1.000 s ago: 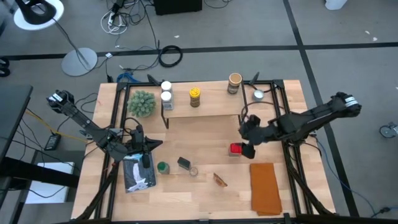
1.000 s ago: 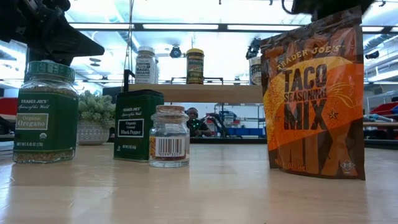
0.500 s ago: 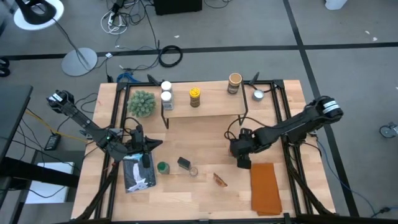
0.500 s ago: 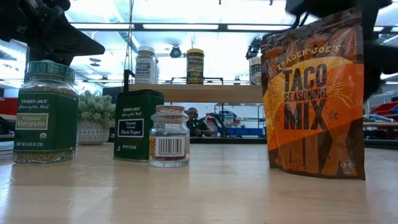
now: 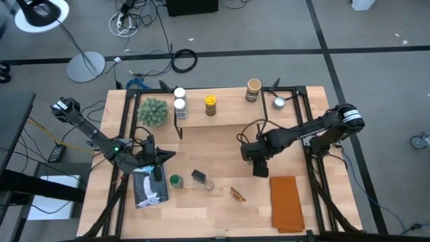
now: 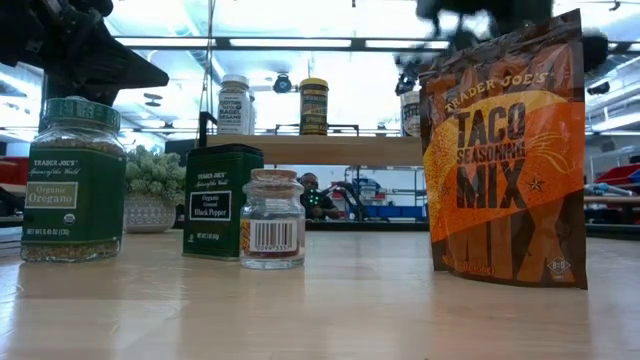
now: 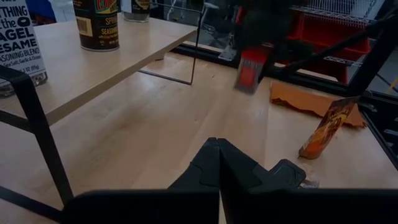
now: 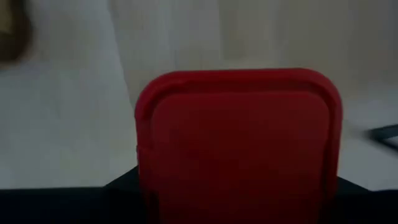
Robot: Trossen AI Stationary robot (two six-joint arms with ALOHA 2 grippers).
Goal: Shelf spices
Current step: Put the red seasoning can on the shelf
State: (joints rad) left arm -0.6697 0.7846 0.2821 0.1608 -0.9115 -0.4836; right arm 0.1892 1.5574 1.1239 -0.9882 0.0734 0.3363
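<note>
Blurred in the left wrist view — small red rectangular tin point(image 7: 252, 68) under a dark smeared right gripper point(image 7: 264, 28). Cut off at the right wrist frame's bottom — same tin.

The shelf point(image 5: 218, 115) carries two white-lidded jars point(image 5: 179, 99) and a yellow-lidded jar point(image 5: 211, 104).

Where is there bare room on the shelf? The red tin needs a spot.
The shelf plank is bare between the yellow-lidded jar and the tan cylinder, and along its near edge. The end by the two white-lidded jars is crowded. The right gripper holds the red tin.
</note>
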